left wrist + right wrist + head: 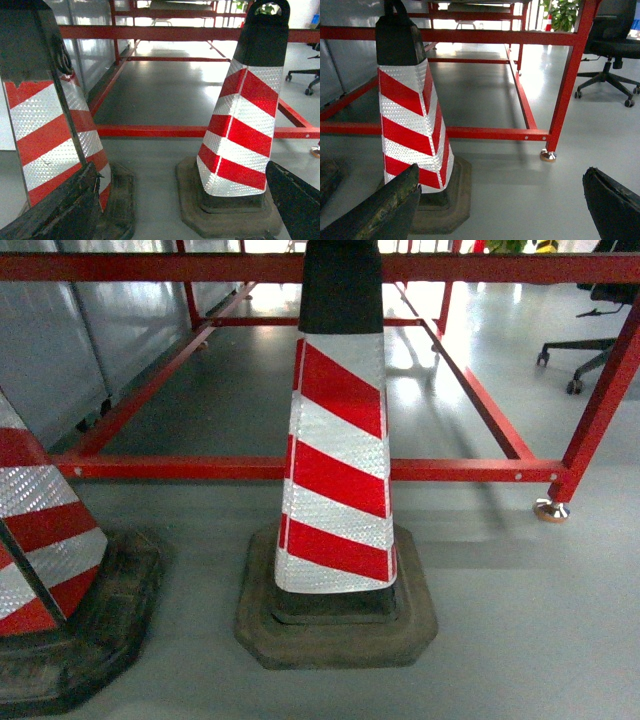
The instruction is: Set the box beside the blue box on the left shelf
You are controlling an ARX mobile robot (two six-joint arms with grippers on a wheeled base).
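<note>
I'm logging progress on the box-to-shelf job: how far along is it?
Nothing looks done. No blue box shows in any view. Both grippers, left and right, are open and empty, hanging low over the grey floor. Ahead stand two striped traffic cones and a red metal frame. Fetching, carrying and placing the box all remain.

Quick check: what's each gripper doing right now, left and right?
Left gripper: open, holding nothing, fingers spread wide before the striped cones.
Right gripper: open, holding nothing, fingers spread wide above the grey floor.
</note>
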